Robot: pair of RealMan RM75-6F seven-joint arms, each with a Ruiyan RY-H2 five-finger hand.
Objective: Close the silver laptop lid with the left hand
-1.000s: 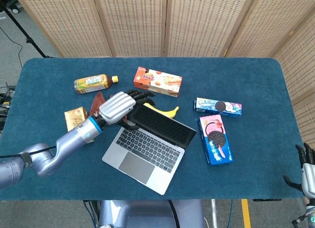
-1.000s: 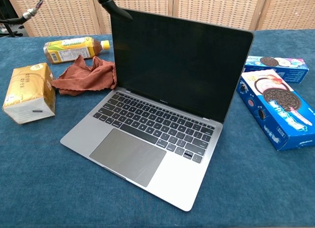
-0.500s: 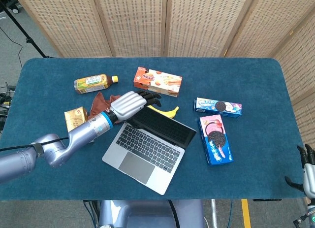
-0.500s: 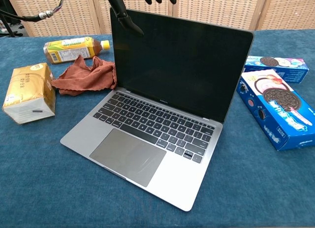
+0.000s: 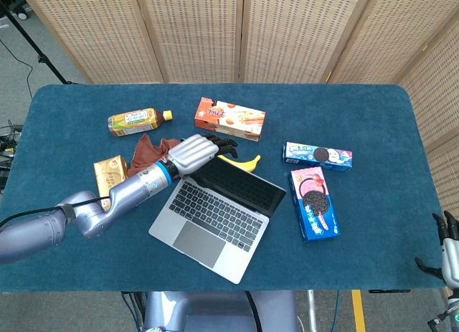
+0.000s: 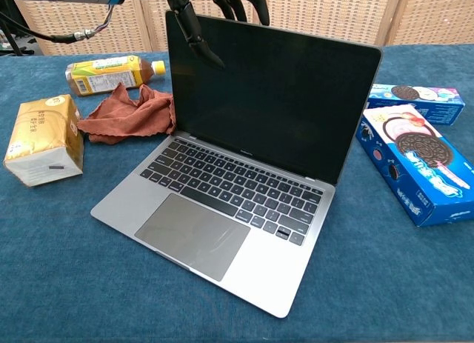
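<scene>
We note a thin silver metal laptop [image 5: 215,211] lying open on the blue, felt-like surface [image 5: 373,117], slightly left of centre. The lid [image 6: 266,98] stands upright, a flat dark glossy screen, unlit, with rounded corners. The base is matte grey with black keys and a wide smooth trackpad [image 6: 192,235]. In the head view the long axis runs from upper left to lower right, the hinge on the far right side, the trackpad edge towards the robot.

The left hand [image 5: 195,151], silver shell with black fingers [image 6: 244,1], sits at the lid's top left corner. In the chest view the fingers hook over the top edge and one dark digit lies down across the screen face. We read it as resting on the lid, fingers spread, nothing clenched.

The right hand [image 5: 448,249] is at the lower right corner of the head view, well apart from everything, fingers apart and empty.

Around the laptop:
- crumpled rust cloth [image 6: 126,113], just left of the lid
- plastic tea bottle [image 6: 111,72], lying on its side
- tan soft pack [image 6: 41,139]
- banana [image 5: 240,161], behind the lid
- orange cardboard box [image 5: 229,118]
- two blue biscuit boxes [image 6: 415,161], right of the laptop
</scene>
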